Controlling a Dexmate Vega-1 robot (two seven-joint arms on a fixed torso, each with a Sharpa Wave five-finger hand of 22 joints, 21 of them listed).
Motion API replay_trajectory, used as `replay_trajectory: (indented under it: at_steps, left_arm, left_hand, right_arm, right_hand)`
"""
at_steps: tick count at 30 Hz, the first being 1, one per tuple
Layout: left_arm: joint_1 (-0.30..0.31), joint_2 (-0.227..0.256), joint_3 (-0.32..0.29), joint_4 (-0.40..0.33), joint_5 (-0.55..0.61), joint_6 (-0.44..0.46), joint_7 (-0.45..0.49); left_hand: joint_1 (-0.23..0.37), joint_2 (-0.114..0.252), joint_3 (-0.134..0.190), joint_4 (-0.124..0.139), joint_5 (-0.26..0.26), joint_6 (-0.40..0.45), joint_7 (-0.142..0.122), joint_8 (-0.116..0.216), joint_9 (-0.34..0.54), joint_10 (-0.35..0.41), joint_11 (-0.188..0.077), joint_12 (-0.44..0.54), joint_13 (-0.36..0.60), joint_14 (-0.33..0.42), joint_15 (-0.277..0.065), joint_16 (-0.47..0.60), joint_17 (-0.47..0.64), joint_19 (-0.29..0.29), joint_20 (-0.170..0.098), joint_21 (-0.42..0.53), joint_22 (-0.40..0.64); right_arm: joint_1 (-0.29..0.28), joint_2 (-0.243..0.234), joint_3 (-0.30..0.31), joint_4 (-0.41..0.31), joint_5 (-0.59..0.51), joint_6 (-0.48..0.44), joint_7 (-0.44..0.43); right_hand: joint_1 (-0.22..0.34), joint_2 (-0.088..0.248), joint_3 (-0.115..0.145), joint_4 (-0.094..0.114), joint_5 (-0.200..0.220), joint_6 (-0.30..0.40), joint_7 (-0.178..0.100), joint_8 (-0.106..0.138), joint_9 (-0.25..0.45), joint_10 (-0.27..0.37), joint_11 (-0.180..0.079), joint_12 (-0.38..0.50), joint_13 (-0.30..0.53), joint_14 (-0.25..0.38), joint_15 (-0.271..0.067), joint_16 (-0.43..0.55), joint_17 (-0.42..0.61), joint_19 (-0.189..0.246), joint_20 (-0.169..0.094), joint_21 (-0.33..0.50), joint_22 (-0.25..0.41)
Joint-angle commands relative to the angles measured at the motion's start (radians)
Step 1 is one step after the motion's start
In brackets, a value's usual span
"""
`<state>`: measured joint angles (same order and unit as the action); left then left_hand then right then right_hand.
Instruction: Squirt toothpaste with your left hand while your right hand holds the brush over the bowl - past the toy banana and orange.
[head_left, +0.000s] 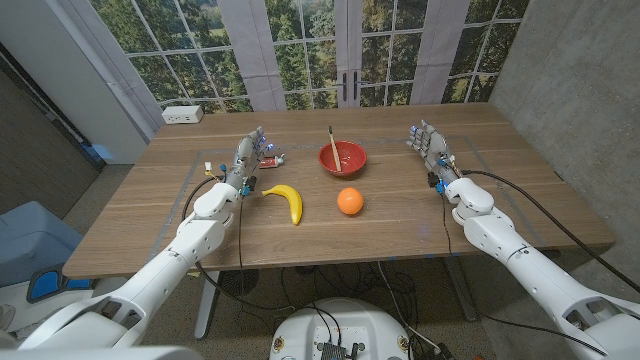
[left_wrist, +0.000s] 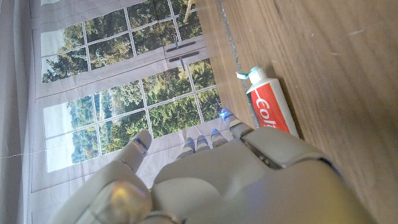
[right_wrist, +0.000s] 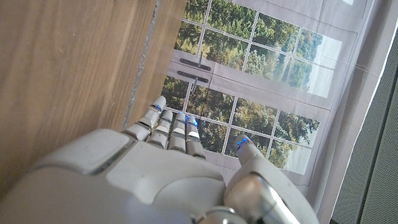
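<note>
1. Behind the wooden table (head_left: 400, 215) stands a wall of tall paned windows looking onto trees, with a white box (head_left: 183, 114) at the table's far left corner.

2. Both arms reach in from the near edge. The left hand (head_left: 246, 157) is at the far left of the table, the right hand (head_left: 428, 146) at the far right, each with its fingers apart and gripping nothing.

3. Between them, far from the robot and about centred, sits the red bowl (head_left: 343, 157), with the brush (head_left: 331, 139) standing in it, its handle leaning on the far left rim.

4. Nearer the robot than the bowl lie the toy banana (head_left: 287, 199), left of centre, and the orange (head_left: 349, 201), just right of it and apart from it. Both sit between the robot and the bowl.

5. The toothpaste tube (left_wrist: 272, 107) lies flat on the table just beside the left hand, on its right side, toward the bowl. The left wrist view shows its cap end pointing away from the hand and the fingers (left_wrist: 211, 138) short of touching it, though the near end is hidden by the hand, so contact there cannot be ruled out.

6. The coming move turns on this:
   - the tube is closest to the left hand, its long axis running roughly across the line of the fingers, so the hand probably needs to shift right and close round the body;
   - the brush lies left of the right hand, well apart, across open table.
</note>
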<state>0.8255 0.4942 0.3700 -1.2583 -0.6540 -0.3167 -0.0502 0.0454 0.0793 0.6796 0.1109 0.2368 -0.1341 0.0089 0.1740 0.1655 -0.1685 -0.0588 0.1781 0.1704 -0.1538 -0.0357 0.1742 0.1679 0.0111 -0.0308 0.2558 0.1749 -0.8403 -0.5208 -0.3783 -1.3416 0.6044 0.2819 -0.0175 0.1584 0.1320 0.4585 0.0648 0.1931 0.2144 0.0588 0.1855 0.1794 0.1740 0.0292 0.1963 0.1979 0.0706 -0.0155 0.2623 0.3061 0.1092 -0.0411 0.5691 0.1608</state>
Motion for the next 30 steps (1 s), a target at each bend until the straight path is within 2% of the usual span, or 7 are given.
replay_trajectory:
  at_steps: [1, 4, 8, 30]
  left_arm:
    - [-0.003, -0.005, 0.001, 0.011, 0.005, -0.011, 0.001]
    - [-0.004, -0.006, 0.001, 0.013, 0.007, -0.014, 0.002]
    - [-0.005, -0.006, 0.003, 0.014, 0.008, -0.014, 0.000]
    - [0.001, 0.001, 0.000, 0.007, 0.004, -0.014, -0.007]
  left_hand:
    - [-0.001, 0.078, 0.007, -0.005, 0.004, 0.001, -0.007, 0.009, 0.003, 0.005, -0.001, 0.011, 0.003, 0.000, -0.018, 0.005, 0.003, 0.006, -0.028, 0.001, 0.001]
    - [-0.001, 0.077, 0.007, -0.007, 0.004, 0.010, -0.015, 0.012, 0.003, 0.009, -0.002, 0.012, 0.003, 0.004, -0.017, 0.006, 0.002, 0.010, -0.027, 0.000, 0.001]
    - [0.000, 0.077, 0.007, -0.008, 0.004, 0.016, -0.017, 0.014, 0.004, 0.013, 0.000, 0.013, 0.003, 0.008, -0.017, 0.007, 0.002, 0.014, -0.027, 0.000, 0.002]
    - [-0.001, 0.075, 0.008, -0.012, 0.003, 0.021, -0.018, 0.012, 0.004, 0.019, 0.002, 0.012, 0.003, 0.010, -0.017, 0.005, 0.002, 0.018, -0.027, -0.006, 0.002]
  right_arm:
    - [-0.004, -0.023, -0.016, -0.072, -0.080, -0.019, -0.074]
    - [-0.004, -0.031, -0.022, -0.093, -0.111, -0.024, -0.095]
    - [-0.006, -0.040, -0.027, -0.117, -0.143, -0.029, -0.117]
    - [0.000, -0.086, -0.052, -0.248, -0.251, -0.133, -0.173]
  right_hand:
    - [0.024, 0.023, 0.005, -0.018, 0.004, 0.013, 0.008, 0.007, 0.001, 0.019, 0.005, 0.010, 0.004, 0.016, 0.008, 0.005, -0.003, 0.018, -0.001, -0.003, 0.004]
    - [0.035, 0.019, 0.007, -0.031, 0.003, 0.019, 0.013, 0.009, 0.001, 0.026, 0.010, 0.012, 0.004, 0.028, 0.015, 0.008, -0.007, 0.025, 0.005, -0.007, 0.004]
    - [0.040, 0.018, 0.008, -0.037, 0.001, 0.023, 0.013, 0.010, 0.002, 0.028, 0.010, 0.013, 0.004, 0.031, 0.015, 0.009, -0.008, 0.031, 0.009, -0.009, 0.005]
    - [0.052, 0.018, 0.009, -0.055, -0.004, 0.032, 0.020, 0.011, 0.002, 0.034, 0.010, 0.013, 0.004, 0.040, 0.020, 0.013, -0.011, 0.044, 0.015, -0.019, 0.005]
